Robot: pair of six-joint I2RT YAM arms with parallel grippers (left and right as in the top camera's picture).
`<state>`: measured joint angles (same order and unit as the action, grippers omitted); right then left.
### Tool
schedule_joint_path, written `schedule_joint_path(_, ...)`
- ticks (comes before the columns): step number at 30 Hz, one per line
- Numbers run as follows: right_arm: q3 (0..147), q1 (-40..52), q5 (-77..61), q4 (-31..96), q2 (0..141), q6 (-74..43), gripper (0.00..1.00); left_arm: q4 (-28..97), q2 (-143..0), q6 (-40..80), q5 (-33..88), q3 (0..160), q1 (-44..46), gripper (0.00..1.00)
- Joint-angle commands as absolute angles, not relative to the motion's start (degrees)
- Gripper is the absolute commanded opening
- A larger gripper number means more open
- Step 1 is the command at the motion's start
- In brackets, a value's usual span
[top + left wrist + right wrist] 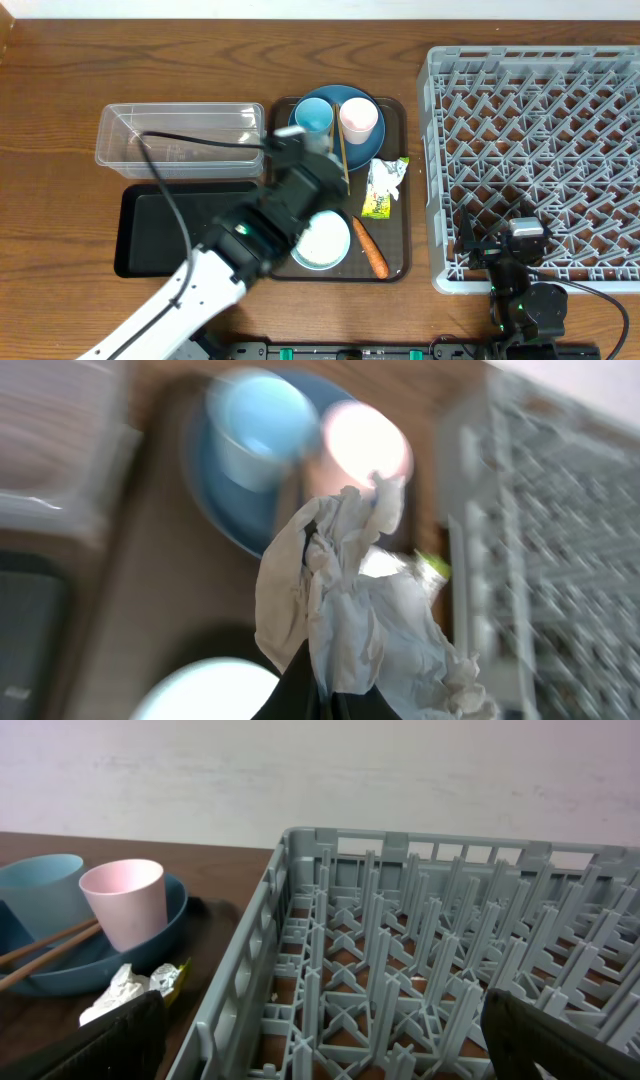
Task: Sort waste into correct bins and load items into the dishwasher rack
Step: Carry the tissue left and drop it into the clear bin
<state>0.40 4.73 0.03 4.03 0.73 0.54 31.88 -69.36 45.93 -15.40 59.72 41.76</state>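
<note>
The left fingers [300, 705] are pressed together on the crumpled white tissue [350, 610], pinching it from below in the blurred left wrist view. The tissue is held up over the dark-brown serving tray [395, 240], between the white bowl [325, 240] on the near side and the blue plate [335, 95] on the far side.

The light-blue cup [313, 117] and the pink cup [358, 120] stand side by side on the plate, and the wooden chopsticks [342, 150] lie with their far ends on it between the cups. The yellow-green wrapper [382, 187] lies at the tray's right side, and the carrot [370, 248] is just right of the bowl.

Left of the tray, the clear tub [180, 108] sits on the surface at the far side and the black tray [150, 230] at the near side.

The right fingers [110, 1040] are spread wide and hold nothing, hovering at the near edge of the dishwasher rack [540, 150], which stands at the right.
</note>
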Motion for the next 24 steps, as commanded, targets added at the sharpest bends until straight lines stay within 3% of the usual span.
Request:
schedule_joint_path(1, 0.3, 3.7, 0.2, 4.3, 0.8, 1.1, 0.99, 33.0, -69.7, 41.0, -15.9, 60.3, 34.3, 0.06)
schedule_joint_path(11, 0.3, 3.7, 0.2, 4.3, 0.8, 1.1, 0.99, 27.3, -77.1, 35.1, -15.9, 60.3, 14.1, 0.06)
schedule_joint_path(22, 0.3, 3.7, 0.2, 4.3, 0.8, 1.1, 0.99, 19.7, -91.7, 33.0, -15.8, 60.3, 2.0, 0.07)
schedule_joint_path(24, 0.3, 3.7, 0.2, 4.3, 0.8, 1.1, 0.99, 19.0, -92.6, 33.0, -15.8, 60.3, 0.8, 0.17)
